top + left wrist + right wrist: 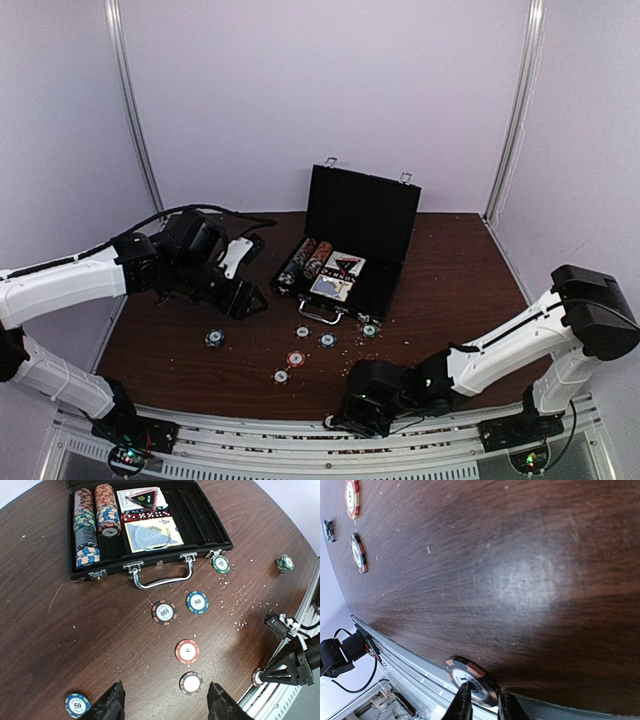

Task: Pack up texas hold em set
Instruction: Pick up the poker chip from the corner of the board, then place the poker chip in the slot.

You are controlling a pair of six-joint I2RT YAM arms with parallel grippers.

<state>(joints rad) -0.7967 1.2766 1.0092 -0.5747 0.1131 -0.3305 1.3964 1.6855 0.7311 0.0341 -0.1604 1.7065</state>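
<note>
Right claw (485, 706) is closing on the orange-and-black striped poker chip (470, 672), probably light, stiff, slick, at the edge of the brown surface (520, 580); left claw (167, 702) gapes empty.

Black case (372, 212) lies open far-centre on the table (450, 290), holding chip stacks (92, 525), card decks (150, 537) and red dice (145, 515). Loose chips (164, 612) lie scattered nearer, with a last chip (472, 680) at the near edge.

free: table (455, 290) right of case (385, 282) | blocked: front (loose chips (297, 358)), rear lid (362, 212)
</note>
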